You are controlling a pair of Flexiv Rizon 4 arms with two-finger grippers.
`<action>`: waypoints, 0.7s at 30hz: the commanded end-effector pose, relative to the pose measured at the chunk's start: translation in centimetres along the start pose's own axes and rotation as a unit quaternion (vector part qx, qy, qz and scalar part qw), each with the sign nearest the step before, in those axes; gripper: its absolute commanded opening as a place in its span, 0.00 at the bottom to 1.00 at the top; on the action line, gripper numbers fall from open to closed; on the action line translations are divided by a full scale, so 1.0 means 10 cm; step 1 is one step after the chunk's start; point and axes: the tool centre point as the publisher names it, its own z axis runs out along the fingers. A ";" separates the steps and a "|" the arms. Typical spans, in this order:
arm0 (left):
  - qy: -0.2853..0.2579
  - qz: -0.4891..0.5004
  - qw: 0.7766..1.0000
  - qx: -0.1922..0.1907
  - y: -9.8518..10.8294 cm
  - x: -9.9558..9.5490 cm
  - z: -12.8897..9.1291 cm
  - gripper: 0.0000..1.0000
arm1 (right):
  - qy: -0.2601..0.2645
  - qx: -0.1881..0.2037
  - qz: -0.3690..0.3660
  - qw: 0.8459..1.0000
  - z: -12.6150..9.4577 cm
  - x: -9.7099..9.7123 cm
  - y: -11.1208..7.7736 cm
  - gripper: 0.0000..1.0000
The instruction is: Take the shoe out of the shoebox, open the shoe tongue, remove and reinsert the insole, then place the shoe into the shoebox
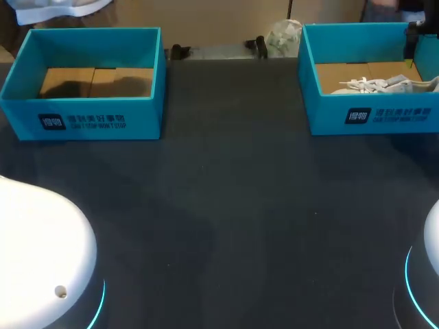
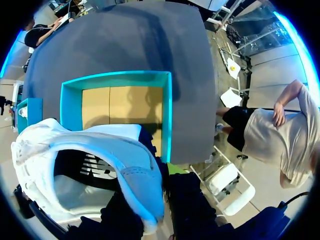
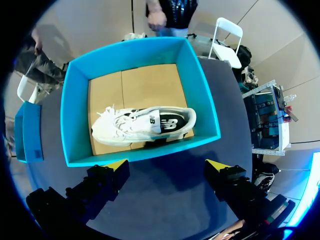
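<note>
Shoeboxes of teal cardboard stand at the far corners of the dark grey bench (image 1: 226, 205). Above the left shoebox (image 1: 82, 120), a white shoe with pale blue trim (image 2: 100, 165) sits against the left tool (image 2: 160, 210); its grip cannot be told. In the right shoebox (image 3: 75, 115) a white lace-up shoe (image 3: 142, 125) stands on its sole. The right tool (image 3: 166, 167) hovers spread wide before the near wall.

Dark grey matte table (image 1: 226, 205) under even light, soft shadows across its near half
</note>
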 end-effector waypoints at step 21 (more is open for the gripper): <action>0.020 0.004 1.000 0.005 -0.42 -0.21 -0.17 0.00 | 0.000 -0.001 0.001 1.000 0.00 0.00 -0.01 1.00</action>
